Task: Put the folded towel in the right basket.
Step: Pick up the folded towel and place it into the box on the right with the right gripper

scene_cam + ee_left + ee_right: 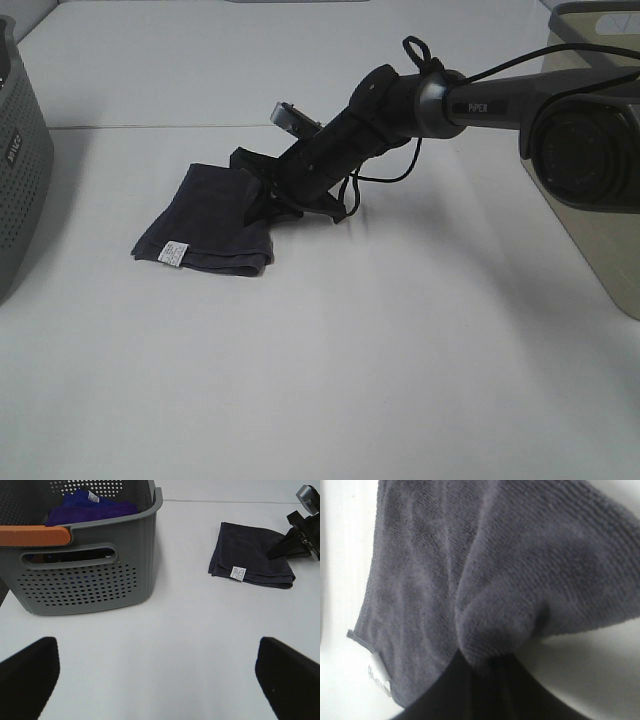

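Note:
The folded towel (205, 220) is dark grey with a white tag and lies flat on the white table, left of centre. It also shows in the left wrist view (247, 552). My right gripper (262, 200) reaches across to the towel's right edge. In the right wrist view the gripper (490, 680) is shut on a bunched fold of the towel (520, 555). The right basket (600, 250) is beige and stands at the right edge. My left gripper (159, 672) is open and empty, high over bare table, well away from the towel.
A grey perforated basket (90, 580) with an orange handle holds purple cloth (90, 507) and stands at the left edge of the table (380, 360). It also shows in the exterior view (20, 180). The right arm's cable loops above the towel.

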You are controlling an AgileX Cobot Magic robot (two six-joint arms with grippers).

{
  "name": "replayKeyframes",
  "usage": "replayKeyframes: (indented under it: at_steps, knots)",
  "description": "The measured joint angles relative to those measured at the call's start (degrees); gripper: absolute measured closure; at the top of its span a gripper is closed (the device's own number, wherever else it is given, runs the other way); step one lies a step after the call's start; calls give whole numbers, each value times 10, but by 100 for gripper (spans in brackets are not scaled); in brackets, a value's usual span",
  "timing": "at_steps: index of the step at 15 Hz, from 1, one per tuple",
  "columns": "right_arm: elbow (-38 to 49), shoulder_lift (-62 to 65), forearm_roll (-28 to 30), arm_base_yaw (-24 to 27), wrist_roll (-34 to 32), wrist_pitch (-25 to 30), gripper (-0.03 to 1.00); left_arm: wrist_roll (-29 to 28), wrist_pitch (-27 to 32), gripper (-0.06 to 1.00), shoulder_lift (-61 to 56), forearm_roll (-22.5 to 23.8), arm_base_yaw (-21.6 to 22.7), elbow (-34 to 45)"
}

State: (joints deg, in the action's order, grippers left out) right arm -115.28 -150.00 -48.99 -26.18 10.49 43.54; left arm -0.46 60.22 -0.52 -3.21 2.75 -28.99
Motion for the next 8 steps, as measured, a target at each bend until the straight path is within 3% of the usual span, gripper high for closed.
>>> replayKeyframes:
  at_steps: [3,5,6,8]
  knots:
    - [0,8,12,0,0,6,89,0,0,-5,0,0,0,0]
    - [-9,21,40,11,0,78,89,0,0,-5,0,0,0,0]
    - [-41,32,81,27,-2,170,89,0,0,-5,0,0,0,0]
    - [-112,67,105,45,-14,239,89,0,0,-5,0,0,0,0]
